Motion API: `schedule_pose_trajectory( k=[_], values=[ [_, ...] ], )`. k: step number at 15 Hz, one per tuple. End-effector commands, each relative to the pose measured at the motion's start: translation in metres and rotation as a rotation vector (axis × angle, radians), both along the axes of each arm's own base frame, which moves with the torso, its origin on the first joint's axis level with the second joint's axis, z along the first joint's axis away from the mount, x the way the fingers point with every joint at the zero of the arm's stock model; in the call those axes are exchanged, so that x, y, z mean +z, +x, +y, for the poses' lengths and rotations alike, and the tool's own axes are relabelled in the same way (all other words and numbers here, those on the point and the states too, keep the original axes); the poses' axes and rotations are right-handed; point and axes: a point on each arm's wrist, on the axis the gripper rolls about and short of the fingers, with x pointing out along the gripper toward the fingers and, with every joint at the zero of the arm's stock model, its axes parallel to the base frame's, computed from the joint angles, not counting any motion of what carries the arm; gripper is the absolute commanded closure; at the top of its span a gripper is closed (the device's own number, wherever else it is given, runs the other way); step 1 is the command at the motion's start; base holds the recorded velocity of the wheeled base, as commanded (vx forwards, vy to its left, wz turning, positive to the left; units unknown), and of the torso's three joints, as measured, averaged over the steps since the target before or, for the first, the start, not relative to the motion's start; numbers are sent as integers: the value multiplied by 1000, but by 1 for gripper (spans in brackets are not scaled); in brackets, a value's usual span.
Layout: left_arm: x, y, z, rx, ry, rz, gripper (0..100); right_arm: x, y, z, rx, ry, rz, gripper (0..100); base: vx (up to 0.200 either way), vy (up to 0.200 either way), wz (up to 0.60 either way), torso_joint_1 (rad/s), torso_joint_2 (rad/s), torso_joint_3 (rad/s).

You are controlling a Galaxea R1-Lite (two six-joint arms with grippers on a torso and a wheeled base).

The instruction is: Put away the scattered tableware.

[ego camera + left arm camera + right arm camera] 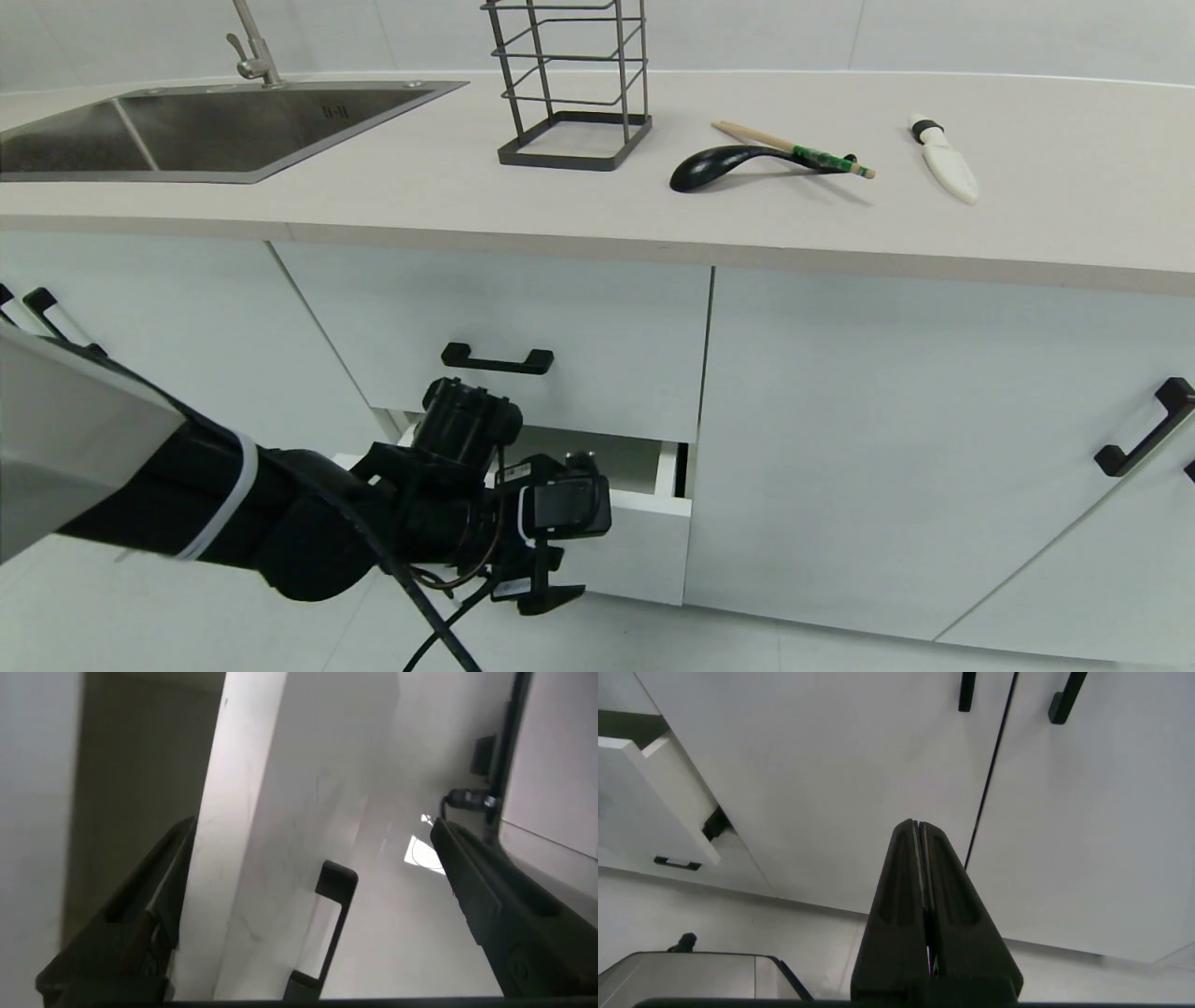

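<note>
On the countertop lie a black spoon (709, 166), a pair of chopsticks (794, 147) resting across its handle, and a white sheathed knife (945, 159) further right. Below them a lower drawer (667, 471) stands partly pulled out. My left gripper (549, 590) hangs in front of that drawer, low near the floor. In the left wrist view the left gripper (313, 831) is open, and the drawer's black handle (322, 929) lies between its spread fingers without contact. My right gripper (916, 826) is shut on nothing and faces the white cabinet doors.
A dark wire rack (571, 84) stands on the counter left of the spoon, with a steel sink (215, 121) and tap at the far left. The upper drawer (498, 359) is closed. The cabinet doors carry black handles (1144, 427). The open drawer (654, 793) also appears in the right wrist view.
</note>
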Motion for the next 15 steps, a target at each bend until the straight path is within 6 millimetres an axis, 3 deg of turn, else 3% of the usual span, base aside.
schedule_pose_trajectory(
  k=[1, 6, 10, 15],
  values=[
    [10, -28, 13, -9, -2, -3, 0, 0, 0, 0, 1, 0, 1, 100, 0, 0, 0, 0, 0, 0],
    [15, -85, 38, -57, -19, 38, 0, 0, 0, 0, 2, 0, 1, 100, 0, 0, 0, 0, 0, 0],
    [11, -90, 38, -84, -23, 71, 0, 0, 0, 0, -1, 0, 1, 100, 0, 0, 0, 0, 0, 0],
    [7, -112, 39, -170, -15, 151, 0, 0, 0, 0, 1, 0, 1, 100, 0, 0, 0, 0, 0, 0]
  ],
)
